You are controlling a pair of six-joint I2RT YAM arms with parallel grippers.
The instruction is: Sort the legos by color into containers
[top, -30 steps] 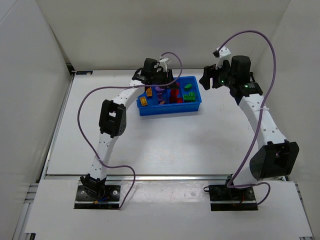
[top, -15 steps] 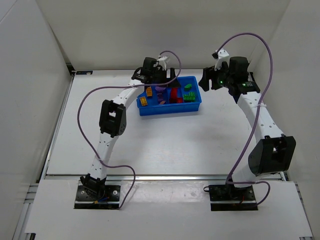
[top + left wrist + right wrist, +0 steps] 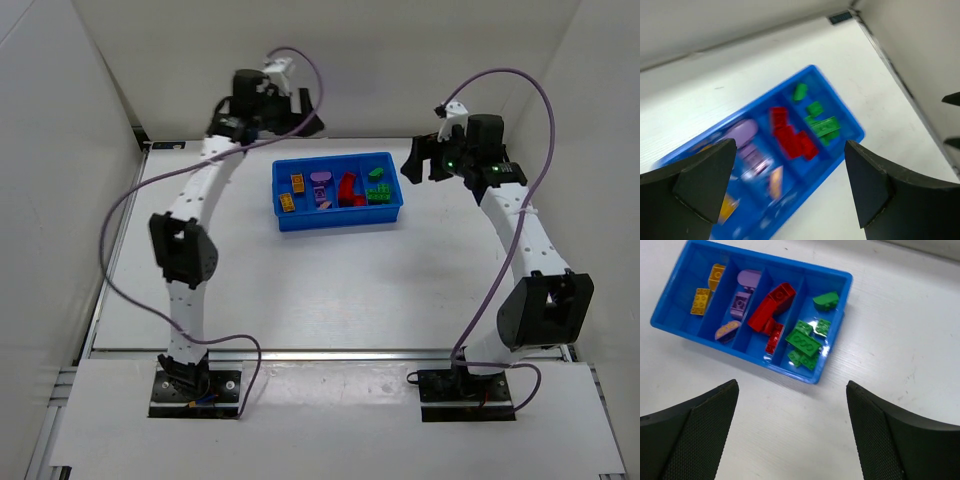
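The blue tray [image 3: 340,222] sits at the back middle of the table, and all the legos I see lie in its containers. From left to right these are yellow [image 3: 287,202], purple [image 3: 321,180], red [image 3: 348,188] and green [image 3: 378,192]. My left gripper [image 3: 302,116] hangs open and empty, high behind the tray's left end. In its blurred wrist view the left gripper [image 3: 789,144] frames the tray [image 3: 837,97] far below. My right gripper [image 3: 410,163] is open and empty just right of the tray. Its wrist view shows the right gripper [image 3: 792,383] over bare table, with the tray [image 3: 740,352], green [image 3: 804,342] and red [image 3: 771,307] bricks ahead.
White walls close in the table at the back and both sides. The left arm's purple cable [image 3: 300,60] loops above its wrist near the back wall. A dark strip [image 3: 165,146] marks the back left corner.
The left arm has lifted off the tray's red compartment and swung up and back to the left. The purple and red bricks now show uncovered. The right gripper barely shifted.
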